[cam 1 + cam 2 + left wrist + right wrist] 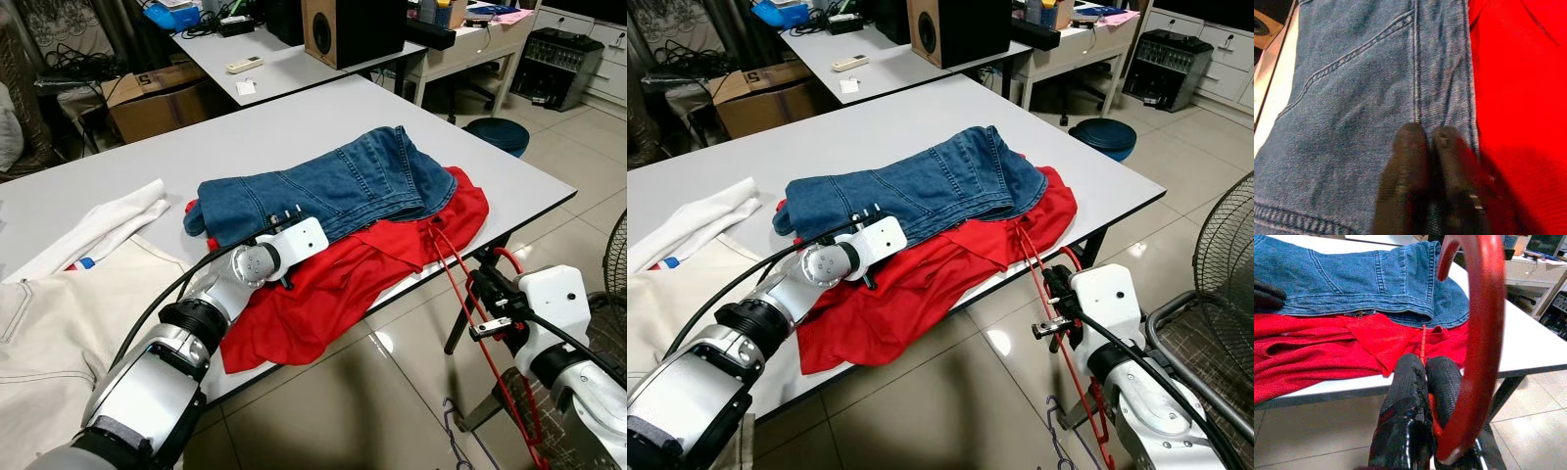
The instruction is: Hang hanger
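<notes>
While the right gripper (1422, 382) clenches the red hanger (460, 279) (left gripper (1430, 142) pressed closed on the jeans (333, 186)), carrying it to a rail seems next.

Light: bright, even indoor light.
Glare: on the glossy tiled floor (382, 345).
Blur: near black fingers (1413, 161) in wrist views are soft.

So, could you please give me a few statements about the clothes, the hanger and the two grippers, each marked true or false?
1. The jeans lie on top of the red garment. True.
2. The right gripper is shut on a blue hanger. False: the red hanger is what it holds.
3. The left gripper rests on the denim, fingers together. True.
4. The red garment hangs from the hanger. False: it lies on the white table.
</notes>
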You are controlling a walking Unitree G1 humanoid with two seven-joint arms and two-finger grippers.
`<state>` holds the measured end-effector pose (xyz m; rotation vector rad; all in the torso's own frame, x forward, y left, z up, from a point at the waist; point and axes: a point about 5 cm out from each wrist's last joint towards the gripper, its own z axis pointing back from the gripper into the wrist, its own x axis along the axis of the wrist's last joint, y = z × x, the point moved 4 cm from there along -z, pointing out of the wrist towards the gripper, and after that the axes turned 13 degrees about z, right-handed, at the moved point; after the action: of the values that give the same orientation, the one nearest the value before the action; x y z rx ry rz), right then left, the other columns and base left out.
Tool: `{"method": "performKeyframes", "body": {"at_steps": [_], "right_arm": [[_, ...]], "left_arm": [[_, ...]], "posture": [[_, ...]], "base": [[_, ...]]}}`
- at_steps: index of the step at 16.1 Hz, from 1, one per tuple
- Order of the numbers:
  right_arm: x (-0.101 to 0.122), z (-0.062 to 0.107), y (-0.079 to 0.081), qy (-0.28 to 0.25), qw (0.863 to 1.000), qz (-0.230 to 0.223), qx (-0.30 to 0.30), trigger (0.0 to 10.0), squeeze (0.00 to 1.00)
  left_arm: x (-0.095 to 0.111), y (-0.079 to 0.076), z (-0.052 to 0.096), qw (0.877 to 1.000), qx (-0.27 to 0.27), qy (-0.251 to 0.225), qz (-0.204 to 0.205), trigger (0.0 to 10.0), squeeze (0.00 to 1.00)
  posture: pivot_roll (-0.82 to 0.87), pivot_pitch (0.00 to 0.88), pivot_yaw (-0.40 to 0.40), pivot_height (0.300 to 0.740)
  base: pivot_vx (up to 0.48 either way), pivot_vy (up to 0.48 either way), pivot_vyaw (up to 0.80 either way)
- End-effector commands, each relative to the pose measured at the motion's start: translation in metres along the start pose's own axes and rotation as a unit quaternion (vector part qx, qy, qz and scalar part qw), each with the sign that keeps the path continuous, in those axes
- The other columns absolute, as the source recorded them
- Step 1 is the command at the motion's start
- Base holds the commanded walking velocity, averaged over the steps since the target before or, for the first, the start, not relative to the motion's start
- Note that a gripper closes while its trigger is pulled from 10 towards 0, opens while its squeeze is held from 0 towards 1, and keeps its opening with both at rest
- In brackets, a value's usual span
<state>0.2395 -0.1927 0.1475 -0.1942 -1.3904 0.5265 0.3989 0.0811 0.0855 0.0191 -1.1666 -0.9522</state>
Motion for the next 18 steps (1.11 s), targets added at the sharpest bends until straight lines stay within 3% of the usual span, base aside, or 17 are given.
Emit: {"method": "performKeyframes", "body": {"at_steps": [1,3,6,7,8,9,10,11,12,13,14,18], "right_arm": [[0.004,-0.001,-0.001,-0.010,1.000,0.005,0.000,10.0,0.00],[0.004,-0.001,-0.001,-0.010,1.000,0.005,0.000,10.0,0.00],[0.005,-0.002,0.000,-0.011,1.000,0.006,0.000,10.0,0.00],[0.004,-0.002,0.000,-0.011,1.000,0.007,0.000,10.0,0.00],[0.004,-0.002,-0.002,-0.010,1.000,0.007,-0.002,10.0,0.00],[0.004,-0.001,-0.002,-0.010,1.000,0.007,-0.003,10.0,0.00],[0.003,-0.001,-0.003,-0.008,1.000,0.007,-0.003,10.0,0.00],[0.002,-0.001,-0.003,-0.007,1.000,0.009,-0.001,10.0,0.00],[0.002,0.001,-0.004,-0.006,1.000,0.011,0.000,10.0,0.00],[0.002,0.002,-0.006,-0.005,1.000,0.011,-0.002,10.0,0.00],[-0.001,0.006,-0.010,-0.001,1.000,0.016,-0.002,10.0,0.00],[-0.012,0.024,-0.028,0.018,0.999,0.034,-0.004,10.0,0.00]], "left_arm": [[-0.001,0.011,0.002,1.000,0.016,0.009,-0.001,0.0,0.00],[0.000,0.013,0.002,1.000,0.020,0.004,0.004,0.0,0.00],[0.017,0.028,0.004,0.997,0.053,-0.040,0.033,0.0,0.00],[0.024,0.032,0.005,0.995,0.055,-0.059,0.052,0.0,0.00],[0.043,0.037,0.008,0.989,0.048,-0.106,0.096,0.0,0.00],[0.054,0.035,0.008,0.985,0.029,-0.129,0.114,0.0,0.00],[0.066,0.020,0.007,0.980,-0.025,-0.149,0.128,0.0,0.00],[0.066,0.008,0.005,0.981,-0.062,-0.142,0.121,0.0,0.00],[0.059,-0.009,0.001,0.985,-0.092,-0.117,0.087,3.4,0.00],[0.057,-0.015,0.000,0.985,-0.103,-0.112,0.085,10.0,0.00],[0.056,-0.020,-0.002,0.984,-0.108,-0.110,0.089,10.0,1.00],[0.052,-0.019,-0.003,0.985,-0.104,-0.098,0.093,10.0,1.00]], "posture": [[-0.16,0.000,0.105,0.740],[-0.16,0.000,0.105,0.740],[-0.16,0.000,0.104,0.740],[-0.17,0.000,0.103,0.740],[-0.17,0.000,0.103,0.740],[-0.16,0.000,0.102,0.740],[-0.16,0.000,0.102,0.740],[-0.17,0.000,0.098,0.740],[-0.17,0.000,0.101,0.740],[-0.18,0.000,0.103,0.740],[-0.19,0.000,0.107,0.740],[-0.20,0.000,0.112,0.740]], "base": [[0.000,0.000,0.00],[0.000,0.000,0.00],[0.000,0.000,0.00],[0.000,0.000,0.00],[0.000,0.000,0.00],[0.000,0.000,0.00],[0.000,0.000,0.00],[0.000,0.000,0.00],[0.000,0.000,0.00],[0.000,0.000,0.00],[0.000,0.000,0.00],[0.000,0.000,0.00]]}}
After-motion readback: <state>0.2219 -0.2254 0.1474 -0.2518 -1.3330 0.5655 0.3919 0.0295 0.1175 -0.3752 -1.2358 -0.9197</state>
